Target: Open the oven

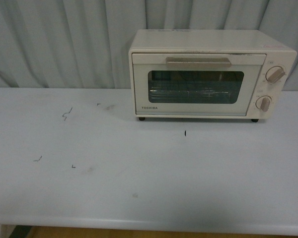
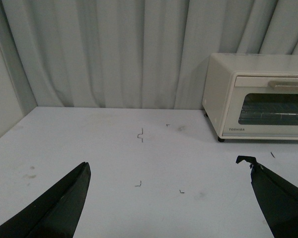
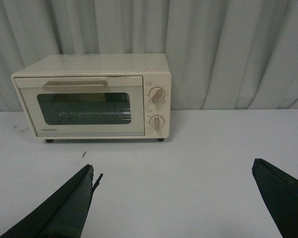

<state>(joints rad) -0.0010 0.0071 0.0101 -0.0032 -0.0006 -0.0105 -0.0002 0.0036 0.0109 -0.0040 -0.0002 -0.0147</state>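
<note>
Straight ahead in the front view, the oven (image 1: 208, 74) stands on the surface (image 1: 139, 188) at its far edge, right of the middle and close against the pale curtain (image 1: 64, 39). Its door (image 1: 196, 87) is shut flush with the body, and the beige handle (image 1: 198, 62) runs across the top of the door. Through the glass a wire rack (image 1: 193, 91) shows faintly. Two round knobs (image 1: 275, 74) sit one above the other at the right side of the front. A few small dark marks (image 1: 66, 115) dot the surface nearer the left edge. Neither arm shows in this view.

From the left wrist view, the left claw (image 2: 164, 162) is spread wide, its two dark fingers (image 2: 64, 203) far apart and holding nothing. It hangs above the surface, well apart from the oven, which stands beyond it and off to one side.

From the right wrist view, the right claw (image 3: 172, 165) is likewise spread wide and grips nothing. The oven lies beyond it at the far edge, its shut door and handle facing the camera, well apart from the fingertips.
</note>
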